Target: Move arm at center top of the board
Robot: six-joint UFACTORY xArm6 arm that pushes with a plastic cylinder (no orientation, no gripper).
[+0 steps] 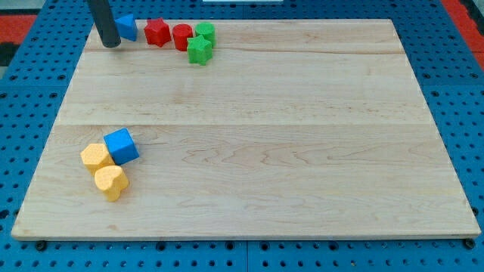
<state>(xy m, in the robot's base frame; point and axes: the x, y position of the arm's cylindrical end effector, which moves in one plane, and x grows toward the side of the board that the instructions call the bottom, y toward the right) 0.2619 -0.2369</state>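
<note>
My tip (111, 43) rests on the wooden board (257, 143) at the view's top left. It sits just left of a blue triangular block (127, 26), close to or touching it. Along the top edge to the right lie a red star-like block (156, 32), a red cylinder (181, 36), a green cylinder (205, 32) and a green star block (199, 51). At the lower left a blue cube (121, 146) touches a yellow hexagonal block (96, 156), with a yellow heart-shaped block (111, 181) just below them.
The board lies on a blue pegboard table (454, 91) with rows of holes. A red area (15, 23) shows at the view's top left corner and another at the top right.
</note>
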